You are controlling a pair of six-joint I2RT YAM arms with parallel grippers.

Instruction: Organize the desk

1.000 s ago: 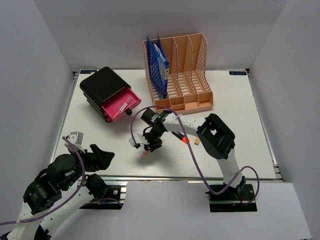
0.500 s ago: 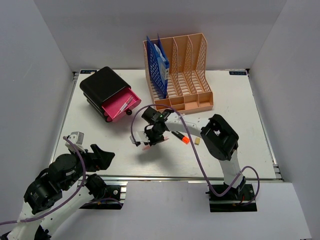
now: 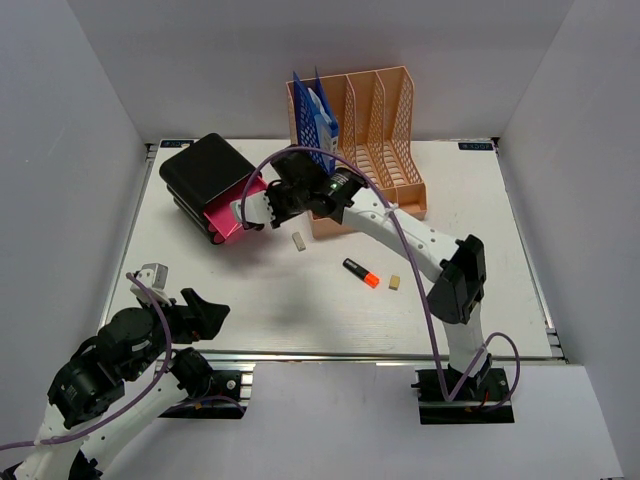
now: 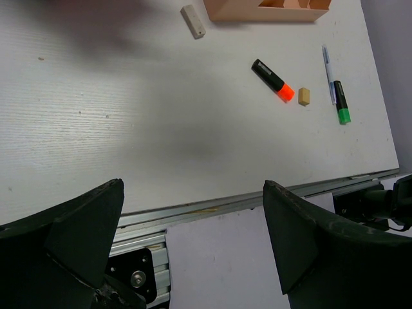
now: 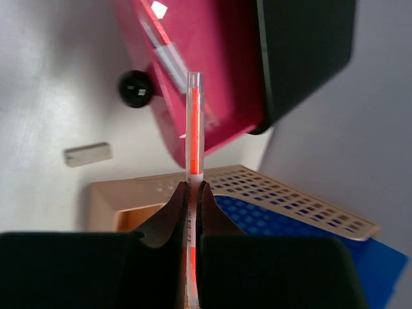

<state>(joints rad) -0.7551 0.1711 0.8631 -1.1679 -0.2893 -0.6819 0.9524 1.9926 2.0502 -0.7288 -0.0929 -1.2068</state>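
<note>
Since 1 second ago the right gripper [image 3: 260, 207] has left the middle of the desk [image 3: 480, 240] and swung to the far left, where it hangs over the open pink drawer [image 3: 226, 220] of a black drawer box [image 3: 205, 168]. The desk lies flat between 3 white walls, with both arm bases at its near edge, where a metal rail [image 4: 212, 207] runs. The right gripper's jaws are pressed together on a thin clear pen [image 5: 192, 129] with an orange core, which points ahead toward the drawer. Another pen [image 5: 164, 55] lies inside the drawer, and a black knob [image 5: 135, 89] sits on its front. Just beside the box stands a peach file rack [image 3: 385, 130] with blue folders [image 3: 318, 125] in its left slot. Loose on the desk lie a white eraser [image 3: 298, 241], an orange highlighter [image 3: 361, 273], a small tan block [image 3: 394, 283] and, in the left wrist view, a green marker [image 4: 341, 103] beside a white pen [image 4: 327, 64]. The left gripper [image 4: 192, 190] hovers high at the near left corner, its jaws spread wide apart
</note>
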